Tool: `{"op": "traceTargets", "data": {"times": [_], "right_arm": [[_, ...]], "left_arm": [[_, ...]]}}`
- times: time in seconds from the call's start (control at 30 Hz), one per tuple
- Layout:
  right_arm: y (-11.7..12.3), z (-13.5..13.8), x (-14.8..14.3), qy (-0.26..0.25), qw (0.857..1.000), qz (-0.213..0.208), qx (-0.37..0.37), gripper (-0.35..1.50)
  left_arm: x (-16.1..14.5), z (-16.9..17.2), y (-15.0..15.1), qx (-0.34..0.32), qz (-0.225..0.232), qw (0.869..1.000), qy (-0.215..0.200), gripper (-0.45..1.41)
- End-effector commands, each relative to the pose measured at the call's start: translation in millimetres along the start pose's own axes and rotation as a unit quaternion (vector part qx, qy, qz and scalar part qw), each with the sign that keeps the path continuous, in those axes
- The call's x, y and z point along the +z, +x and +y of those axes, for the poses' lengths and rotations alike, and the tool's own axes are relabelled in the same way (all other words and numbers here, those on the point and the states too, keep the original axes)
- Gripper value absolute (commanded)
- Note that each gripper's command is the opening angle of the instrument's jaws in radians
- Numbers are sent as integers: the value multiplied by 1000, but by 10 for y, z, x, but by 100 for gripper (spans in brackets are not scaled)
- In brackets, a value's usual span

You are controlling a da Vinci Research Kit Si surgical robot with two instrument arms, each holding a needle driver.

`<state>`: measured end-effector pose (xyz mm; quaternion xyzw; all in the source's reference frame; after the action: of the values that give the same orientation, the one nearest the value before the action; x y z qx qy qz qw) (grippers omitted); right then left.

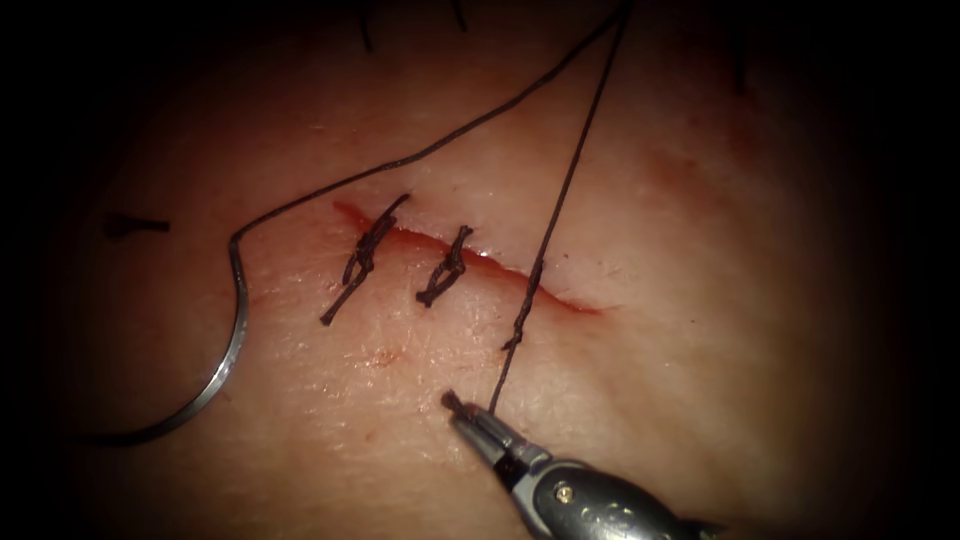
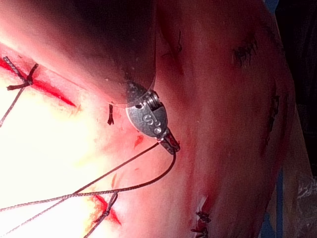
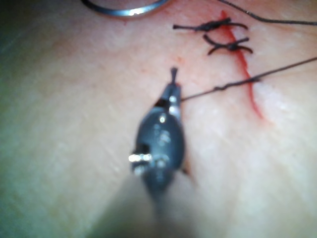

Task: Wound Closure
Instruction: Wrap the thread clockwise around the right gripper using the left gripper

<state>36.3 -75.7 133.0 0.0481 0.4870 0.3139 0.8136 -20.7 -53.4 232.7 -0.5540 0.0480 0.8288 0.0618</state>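
**Wound closure: needle lying free, thread held taut across the cut**

Far left, the curved needle (image 1: 225,365) lies on the tissue (image 1: 700,330), well to the left of the cut (image 1: 480,262), held by neither tool and not in the tissue. From its upper end the thread (image 1: 450,140) runs up and to the right across the surface. Two tied stitches (image 1: 365,255) cross the left and middle of the cut, their cut ends lying on either side, with red fluid (image 1: 440,243) along the wound line. Right of these, a third strand (image 1: 565,190) crosses the cut, carries a small knot just below it, and descends to the right end effector (image 1: 470,415), which is clenched on the thread near its free end, on the near side of the cut. In the left wrist view, the left end effector (image 2: 171,143) sits close over the tissue, clenched on the thread where two strands meet at its tip
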Motion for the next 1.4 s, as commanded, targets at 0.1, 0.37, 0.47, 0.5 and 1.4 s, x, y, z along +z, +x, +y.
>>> {"op": "traceTargets", "data": {"times": [0.1,0.37,0.47,0.5,1.4], "right_arm": [[-9,-3,7,-7,1000,-2,3,-35],[-2,15,7,5,1000,2,6,-35],[1,18,5,11,1000,2,8,-35],[3,19,5,15,1000,2,8,-35],[85,80,-87,155,987,0,47,130]], "left_arm": [[10,2,-4,1,-2,1000,-3,-45],[-10,30,4,3,15,1000,-27,-45],[-29,38,16,-2,21,999,-42,-45],[-35,40,20,-4,23,999,-46,-45],[-238,90,165,-37,55,985,-159,-45]]}}
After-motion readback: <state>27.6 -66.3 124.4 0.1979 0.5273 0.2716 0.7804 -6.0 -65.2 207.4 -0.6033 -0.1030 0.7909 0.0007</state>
